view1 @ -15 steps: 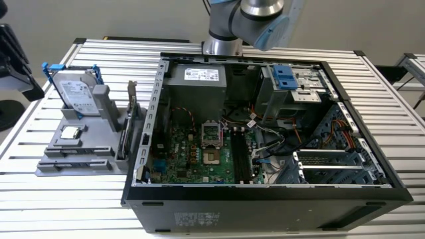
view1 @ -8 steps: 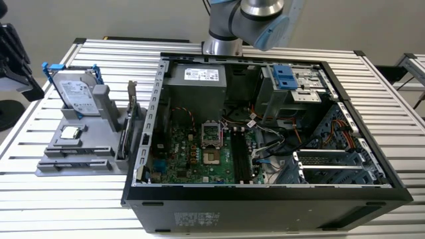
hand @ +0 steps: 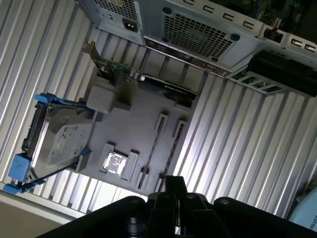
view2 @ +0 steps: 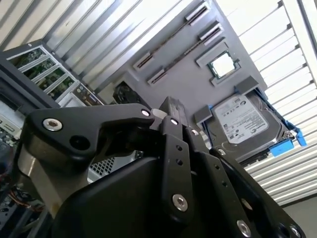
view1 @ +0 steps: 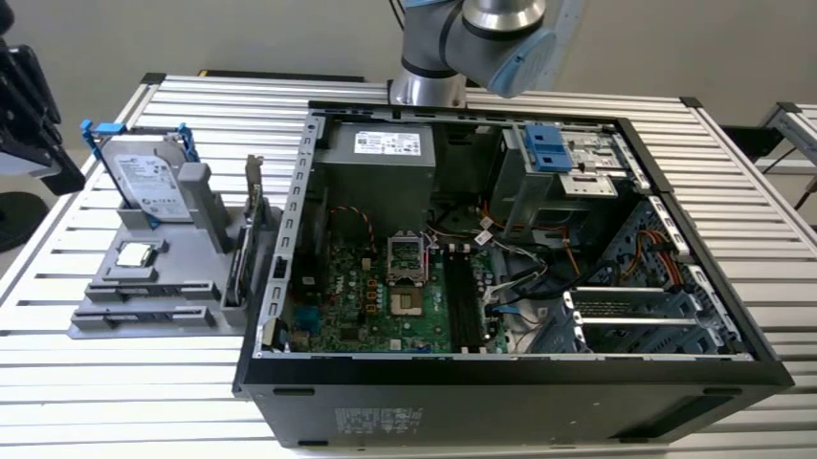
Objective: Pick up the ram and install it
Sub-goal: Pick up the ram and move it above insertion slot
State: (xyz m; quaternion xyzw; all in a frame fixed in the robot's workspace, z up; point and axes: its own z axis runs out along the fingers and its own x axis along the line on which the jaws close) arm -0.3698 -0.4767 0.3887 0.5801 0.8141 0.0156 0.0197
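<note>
Claw (hand: 175,182) of mine is clenched on nothing, hanging over one slatted metal table (view1: 115,382). One open computer case (view1: 511,411), one gray holder (hand: 141,119) beside it, with one hard drive (hand: 59,139) and two ram sticks (hand: 153,147) lying side by side in its slots.

Robotics lab, computer-assembly test cell. Evidence: industrial robot arm (view1: 492,29) rising behind slatted aluminium-profile table (view1: 102,382). Opened tower computer case (view1: 511,378) lying on its side, motherboard (view1: 370,296) exposed. Grey moulded fixture (view1: 141,320) beside case presents loose components, among them hard drive (view1: 147,182). No domestic furnishings.
</note>
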